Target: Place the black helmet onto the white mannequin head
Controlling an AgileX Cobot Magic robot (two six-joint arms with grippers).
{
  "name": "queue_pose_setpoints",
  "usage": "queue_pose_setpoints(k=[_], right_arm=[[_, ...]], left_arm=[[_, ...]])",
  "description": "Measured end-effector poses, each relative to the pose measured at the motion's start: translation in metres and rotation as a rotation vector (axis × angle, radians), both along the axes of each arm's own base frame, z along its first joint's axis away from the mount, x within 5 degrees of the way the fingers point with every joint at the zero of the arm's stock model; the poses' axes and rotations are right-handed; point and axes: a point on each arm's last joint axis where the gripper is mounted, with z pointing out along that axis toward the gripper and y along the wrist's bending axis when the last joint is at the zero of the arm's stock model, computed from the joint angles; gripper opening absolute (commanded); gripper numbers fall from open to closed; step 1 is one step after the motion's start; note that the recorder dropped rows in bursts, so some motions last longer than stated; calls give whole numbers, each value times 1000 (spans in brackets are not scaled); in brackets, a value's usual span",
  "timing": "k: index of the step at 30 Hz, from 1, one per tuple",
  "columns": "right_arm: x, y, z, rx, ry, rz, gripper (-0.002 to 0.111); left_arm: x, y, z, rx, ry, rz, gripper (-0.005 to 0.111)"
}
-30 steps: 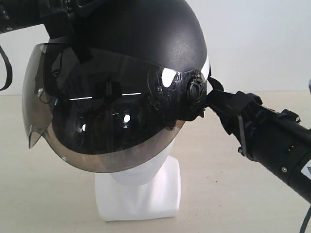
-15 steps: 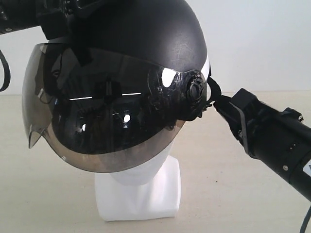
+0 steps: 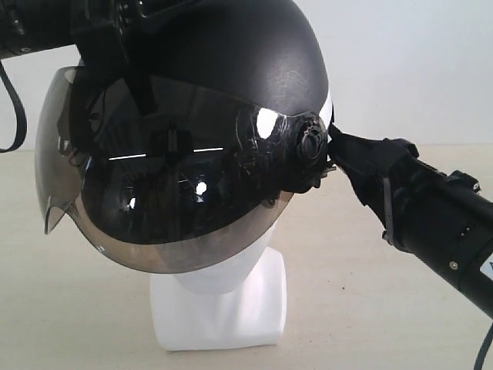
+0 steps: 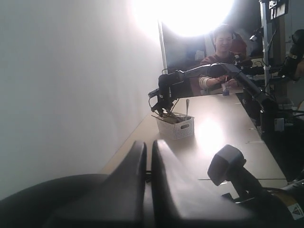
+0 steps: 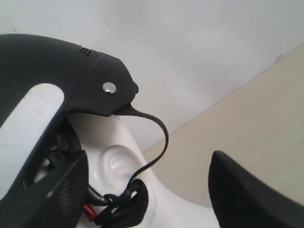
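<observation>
The left tool (image 4: 148, 146) rests on the crown of the black helmet (image 3: 231, 69), fingers pressed narrow with nothing visible between them. The helmet sits over the white mannequin head (image 3: 223, 308) on the table (image 3: 362, 324), visor down. The right tool (image 3: 339, 154) is spread wide at the helmet's rear rim, so the helmet lies directly to its left.

Colours noted. The black helmet (image 3: 231, 62): matte black shell, white panel (image 5: 28, 123) at its rear edge, silver rivet (image 5: 109, 87). Its visor (image 3: 154, 223): smoky brown tint. The white mannequin head (image 3: 223, 308): plain glossy white. The bench (image 3: 77, 308): pale beige, unpatterned. The wall (image 3: 416, 62): off-white. The right arm (image 3: 439, 223), right of frame: matte black.
</observation>
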Motion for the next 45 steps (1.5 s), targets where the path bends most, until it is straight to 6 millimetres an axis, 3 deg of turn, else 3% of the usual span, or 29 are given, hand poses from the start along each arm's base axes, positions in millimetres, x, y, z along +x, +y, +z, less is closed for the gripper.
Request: queue_pose_setpoints(k=[4,10,22,25,29,30,45], right_arm=[[3,2,3,10,14,-1,45],[15,13,20,-18,19,15,50],[19,14,16,-77,109,-9,49],[19,13,16,-88,111,-13,35],[20,12,15,-111,104,-24,2],[20,12,15,-114,104,-29,0],[21,10,15,-172,83,-55,0]], left_arm=[[0,0,0,0,0,0,4],[0,0,0,0,2,0,4],[0,1,1,-2,17,10,4],[1,1,1,1,25,24,4],[1,1,1,1,31,26,4],[1,1,1,0,35,26,4],[1,1,1,4,43,30,4]])
